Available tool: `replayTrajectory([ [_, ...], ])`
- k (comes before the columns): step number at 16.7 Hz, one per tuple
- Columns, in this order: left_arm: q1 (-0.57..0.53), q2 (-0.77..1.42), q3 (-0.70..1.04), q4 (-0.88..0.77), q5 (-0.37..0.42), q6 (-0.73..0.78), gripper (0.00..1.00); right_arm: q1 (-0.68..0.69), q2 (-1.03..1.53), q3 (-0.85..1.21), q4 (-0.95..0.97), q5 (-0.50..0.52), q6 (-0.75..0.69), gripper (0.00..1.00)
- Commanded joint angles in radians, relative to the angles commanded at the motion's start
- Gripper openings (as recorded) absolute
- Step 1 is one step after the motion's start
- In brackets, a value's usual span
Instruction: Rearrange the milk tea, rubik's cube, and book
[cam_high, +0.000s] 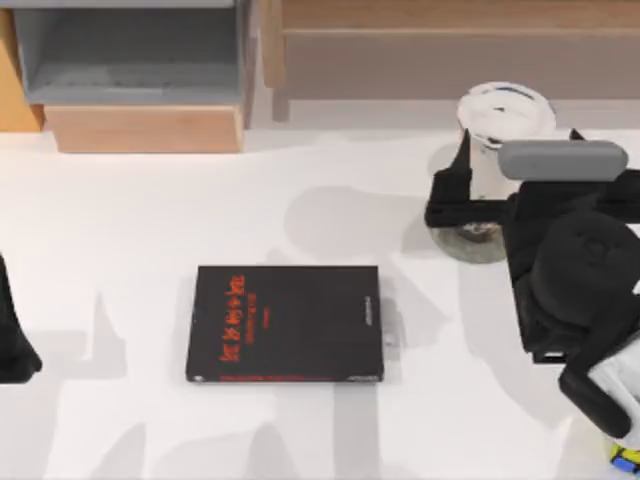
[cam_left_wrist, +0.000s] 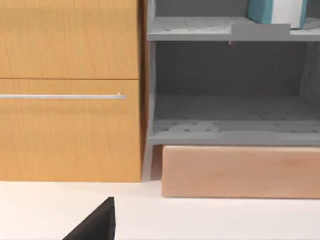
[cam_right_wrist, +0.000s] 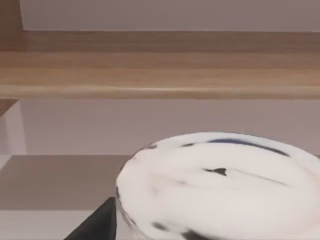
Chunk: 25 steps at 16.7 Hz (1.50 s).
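A: Milk tea (cam_high: 500, 130) stands at the table's far right, white domed lid up, clear wall below it. What is around it?

B: The right gripper (cam_high: 470, 205) is around the cup, one black finger at its left flank; it looks not yet closed on it, though the far finger is hidden.

A: How should the lift go?

B: Straight up, cup kept upright, grip low and steady, clear of the wooden shelf (cam_right_wrist: 160, 65) behind.

A: Other items?

B: The book (cam_left_wrist: 275, 11), black, lies flat on the table. The rubik's cube (cam_high: 625, 458) peeks at the near right edge. The left arm is parked at the left edge.
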Motion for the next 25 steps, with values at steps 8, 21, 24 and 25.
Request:
replayTrajectory([
  [8, 0.0, 0.0, 0.0, 0.0, 0.0, 0.0, 1.0, -0.012, -0.033, 0.027, -0.017, -0.024, 0.004, 1.0],
  [21, 0.0, 0.0, 0.0, 0.0, 0.0, 0.0, 1.0, -0.16, -0.349, 0.315, -1.032, -0.389, 0.209, 1.0],
  [24, 0.0, 0.0, 0.0, 0.0, 0.0, 0.0, 1.0, -0.213, -0.434, 0.373, -1.452, -0.48, 0.305, 1.0],
  [25, 0.0, 0.0, 0.0, 0.0, 0.0, 0.0, 1.0, -0.23, -0.455, 0.385, -1.588, -0.508, 0.339, 1.0],
])
